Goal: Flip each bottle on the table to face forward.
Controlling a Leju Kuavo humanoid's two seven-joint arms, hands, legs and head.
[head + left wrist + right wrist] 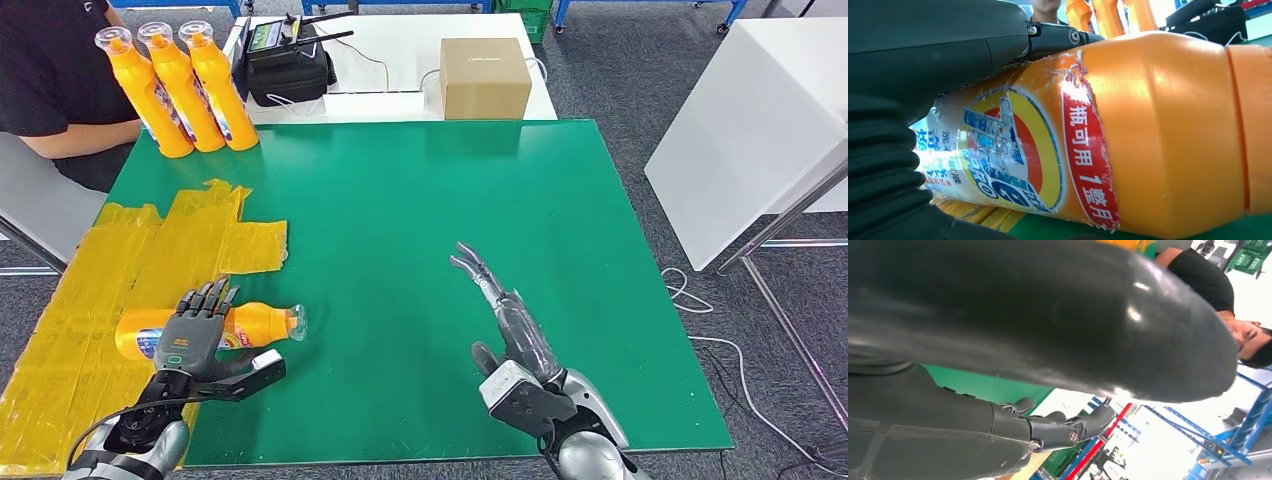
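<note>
Orange detergent bottle (255, 325) lies on its side at the worktop's (420, 220) near-left, half on yellow tape (150, 250), long axis left-right, clear cap pointing right. Left robot hand (198, 335) rests over its torn glossy label, fingers draped; firm grasp unclear. Right robot hand (500, 310) hovers, fingers extended, holding nothing. Three upright orange bottles (180, 90) far-left.

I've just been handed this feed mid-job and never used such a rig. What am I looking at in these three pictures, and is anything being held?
It is a humanoid robot with two arms. The wide picture is from its head, looking down on a green table. The other two come from cameras at each wrist, so they look turned. The left robot hand is open over an orange bottle lying on its side by yellow tape patches; the left wrist picture shows its label up close. The right robot hand is open, holding nothing. Three orange bottles stand upright at the far corner, near a seated person.
</note>
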